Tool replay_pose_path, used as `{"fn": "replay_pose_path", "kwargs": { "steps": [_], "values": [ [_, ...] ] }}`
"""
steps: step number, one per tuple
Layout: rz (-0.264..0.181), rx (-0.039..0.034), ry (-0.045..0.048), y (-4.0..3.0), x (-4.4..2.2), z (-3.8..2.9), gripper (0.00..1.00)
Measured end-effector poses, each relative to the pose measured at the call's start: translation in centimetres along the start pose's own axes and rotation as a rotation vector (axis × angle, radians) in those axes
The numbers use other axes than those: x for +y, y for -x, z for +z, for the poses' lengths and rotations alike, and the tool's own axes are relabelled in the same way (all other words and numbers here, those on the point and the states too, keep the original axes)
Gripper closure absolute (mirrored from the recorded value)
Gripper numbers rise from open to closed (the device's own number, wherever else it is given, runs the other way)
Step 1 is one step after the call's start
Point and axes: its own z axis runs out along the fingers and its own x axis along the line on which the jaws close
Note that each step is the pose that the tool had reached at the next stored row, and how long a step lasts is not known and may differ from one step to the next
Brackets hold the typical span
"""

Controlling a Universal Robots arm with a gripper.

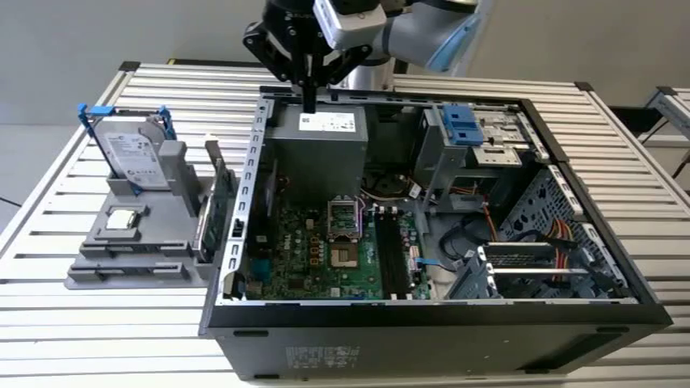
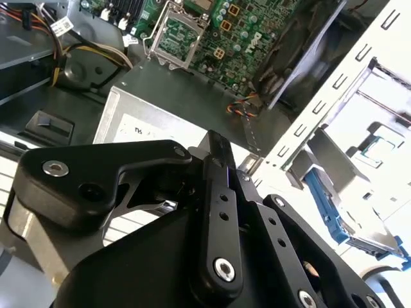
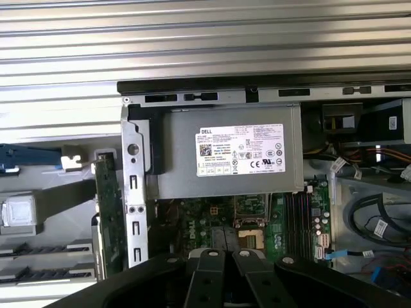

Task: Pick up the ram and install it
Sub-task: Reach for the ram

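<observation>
- Black linkage of the gripper [image 2: 217, 146] crowds the foreground in both wrist views. Its fingers [image 2: 218, 192] are pressed together, and I can make out nothing pinched between them.
- Seen from the room, it hangs tip-down just above the grey power supply [image 1: 318, 153], at the far rim of the open computer case [image 1: 431, 311].
- Where the ram sits, I cannot tell for certain.
- One likely place is the memory slots [image 1: 392, 255] on the motherboard [image 1: 313, 250]. They lie low in the case, well below the fingertips and nearer the case's front wall.
- Those slots read as dark strips, and I cannot tell whether one of them is filled.
- The other likely place is the grey fixture [image 1: 119, 271] on the slatted table [image 1: 97, 339], outside the case on the exterior view's left and well apart from the gripper. It carries a hard drive [image 1: 135, 158] in a blue frame and an upright green card [image 1: 221, 214].
- My judgement is that nothing is being carried at this moment. Either the pick has not been made or the stick is already seated, and these views do not settle which.
</observation>
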Motion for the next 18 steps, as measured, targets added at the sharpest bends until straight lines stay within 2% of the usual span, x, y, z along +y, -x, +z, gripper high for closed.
{"fn": "replay_pose_path", "kwargs": {
  "steps": [18],
  "values": [
    [0.000, -0.0001, 0.0003, -1.34, -0.10, -0.02, 1.00]
  ]
}}
